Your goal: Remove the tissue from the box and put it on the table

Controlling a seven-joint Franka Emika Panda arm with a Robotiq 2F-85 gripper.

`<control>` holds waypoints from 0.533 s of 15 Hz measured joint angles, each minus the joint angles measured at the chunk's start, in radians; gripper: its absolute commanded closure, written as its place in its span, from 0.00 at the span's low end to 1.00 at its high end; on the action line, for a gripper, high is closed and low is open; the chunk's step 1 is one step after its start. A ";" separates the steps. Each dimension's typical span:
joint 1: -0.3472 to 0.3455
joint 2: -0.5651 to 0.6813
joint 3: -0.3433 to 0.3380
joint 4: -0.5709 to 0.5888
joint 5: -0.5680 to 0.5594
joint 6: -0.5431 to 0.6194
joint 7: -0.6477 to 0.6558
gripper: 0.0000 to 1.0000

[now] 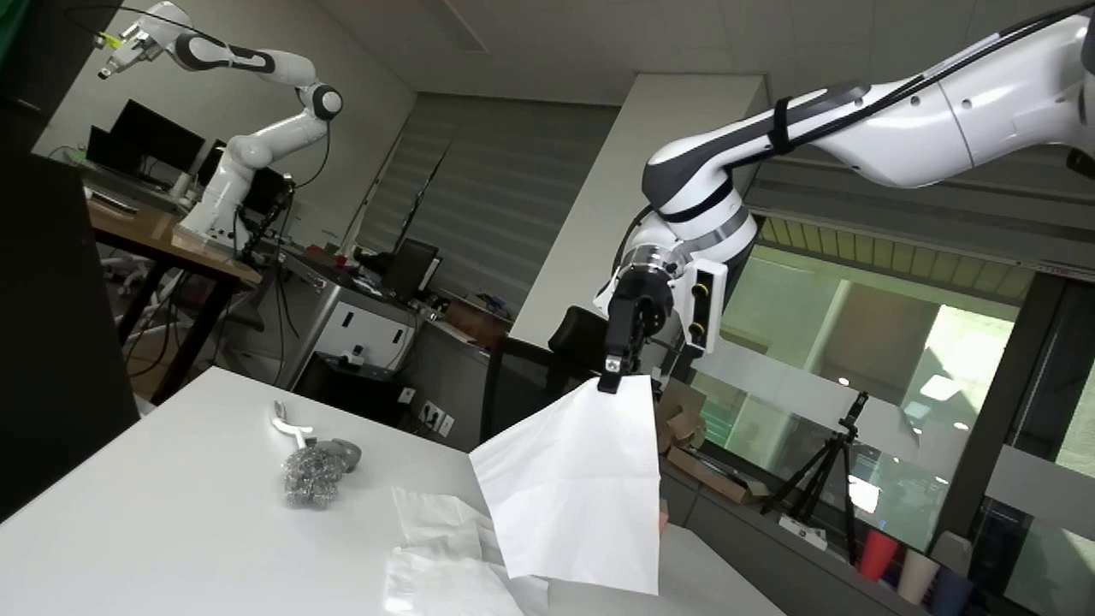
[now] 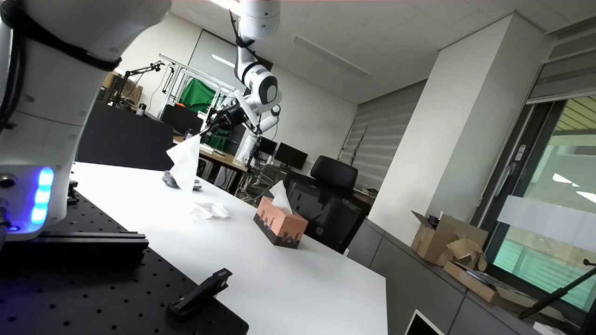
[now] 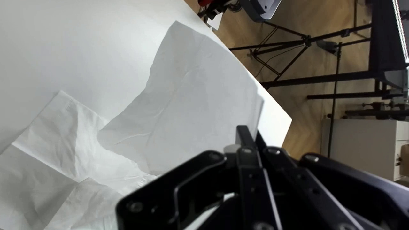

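Observation:
My gripper (image 1: 611, 383) is shut on the top corner of a white tissue (image 1: 582, 479), which hangs down over the white table (image 1: 214, 513). In an exterior view the gripper (image 2: 204, 132) and the hanging tissue (image 2: 186, 160) are well away from the tissue box (image 2: 281, 221). The box is orange with a dark base, and another tissue (image 2: 281, 197) sticks out of its top. In the wrist view the tissue (image 3: 198, 92) runs between the fingertips (image 3: 254, 135). Crumpled tissues (image 3: 80, 143) lie on the table beneath and beside it; they show in both exterior views (image 1: 453, 565) (image 2: 210, 211).
A silver scouring ball (image 1: 312, 475), a grey object (image 1: 344, 453) and a white-handled item (image 1: 291, 425) sit together on the table. A black chair (image 2: 321, 209) stands at the table's edge behind the box. A black clamp-like object (image 2: 200, 295) is on the dark mounting plate (image 2: 116, 288).

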 measured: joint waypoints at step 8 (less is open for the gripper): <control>-0.042 0.148 0.035 0.120 0.125 -0.236 -0.287 1.00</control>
